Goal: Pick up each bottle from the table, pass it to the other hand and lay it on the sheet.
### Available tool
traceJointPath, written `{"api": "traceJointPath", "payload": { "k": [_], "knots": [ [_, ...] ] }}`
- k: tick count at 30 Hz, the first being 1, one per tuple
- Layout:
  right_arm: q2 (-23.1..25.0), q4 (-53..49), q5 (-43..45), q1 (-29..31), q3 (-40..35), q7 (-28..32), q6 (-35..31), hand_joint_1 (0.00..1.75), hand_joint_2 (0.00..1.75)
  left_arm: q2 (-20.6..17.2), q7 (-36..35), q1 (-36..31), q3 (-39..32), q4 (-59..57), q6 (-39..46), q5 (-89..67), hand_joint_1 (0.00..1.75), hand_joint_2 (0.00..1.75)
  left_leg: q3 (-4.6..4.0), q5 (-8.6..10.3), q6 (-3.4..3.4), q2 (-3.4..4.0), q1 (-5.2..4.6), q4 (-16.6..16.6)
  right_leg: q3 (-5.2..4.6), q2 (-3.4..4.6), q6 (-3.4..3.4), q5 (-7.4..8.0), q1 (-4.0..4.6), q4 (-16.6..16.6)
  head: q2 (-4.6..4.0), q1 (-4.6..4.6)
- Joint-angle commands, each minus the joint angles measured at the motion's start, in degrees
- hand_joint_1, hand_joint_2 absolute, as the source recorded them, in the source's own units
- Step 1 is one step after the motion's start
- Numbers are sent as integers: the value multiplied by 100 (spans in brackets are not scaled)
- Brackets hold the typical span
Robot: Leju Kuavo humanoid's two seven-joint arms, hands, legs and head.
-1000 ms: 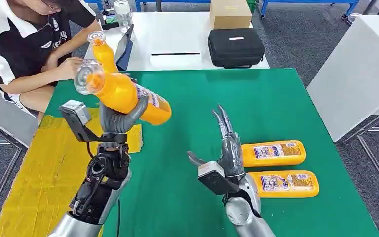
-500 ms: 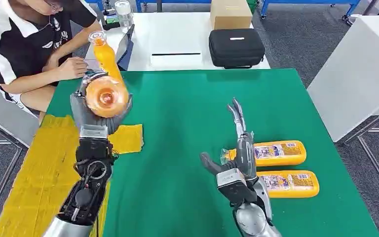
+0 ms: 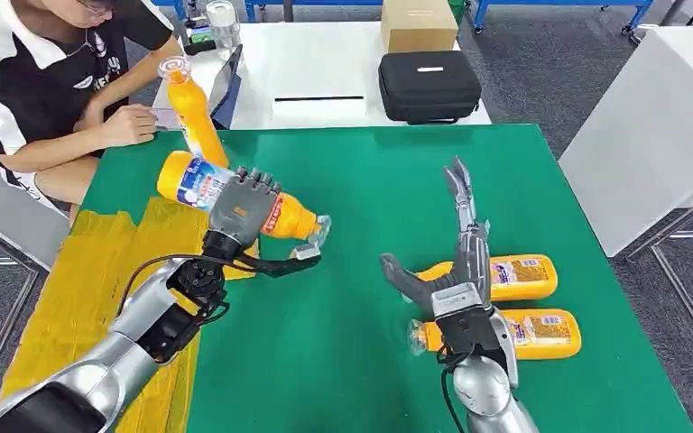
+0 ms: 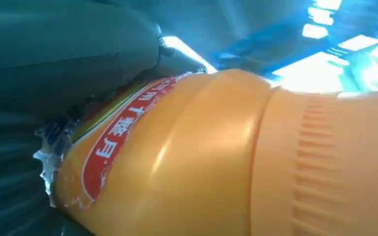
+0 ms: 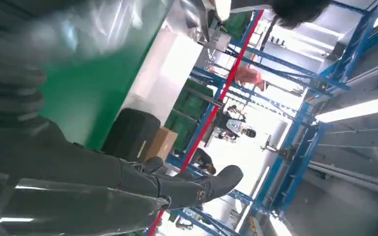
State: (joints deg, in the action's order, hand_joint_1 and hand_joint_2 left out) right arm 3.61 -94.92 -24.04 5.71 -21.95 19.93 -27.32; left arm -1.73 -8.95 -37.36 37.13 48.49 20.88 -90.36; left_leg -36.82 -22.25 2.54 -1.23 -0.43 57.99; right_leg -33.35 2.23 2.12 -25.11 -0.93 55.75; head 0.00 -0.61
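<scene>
Green table; left hand fingers grasping orange bottle, label unreadable; right hand fingers released.

Left hand holds bottle above table, beside sheet; two bottles lie right, under right hand.
</scene>
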Motion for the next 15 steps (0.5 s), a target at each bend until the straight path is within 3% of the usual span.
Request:
{"api": "traceJointPath", "payload": {
  "k": [1, 11, 15],
  "knots": [
    [21, 21, -55, 102, 129, -21, -44, 0, 175, -83, 213, -425, -6, -1384, -141, 36, 175, 175, 13, -9, -12, 9, 6, 2, 13, -9, -8, -6, 8, -1, 0, 0],
    [73, 89, 41, 227, 60, -68, 141, 0, 175, -116, 59, -361, 16, -1399, -329, 36, 175, 175, 10, -11, -15, 5, 8, 4, 15, -14, -10, -9, 11, -2, 0, 2],
    [105, 145, -103, 234, 45, -185, 155, 0, 175, -115, -543, -436, 4, -1511, -595, 36, 175, 175, 14, -16, -19, 8, 9, 6, 21, -15, -12, -11, 13, 0, 0, 0]
  ]
}}
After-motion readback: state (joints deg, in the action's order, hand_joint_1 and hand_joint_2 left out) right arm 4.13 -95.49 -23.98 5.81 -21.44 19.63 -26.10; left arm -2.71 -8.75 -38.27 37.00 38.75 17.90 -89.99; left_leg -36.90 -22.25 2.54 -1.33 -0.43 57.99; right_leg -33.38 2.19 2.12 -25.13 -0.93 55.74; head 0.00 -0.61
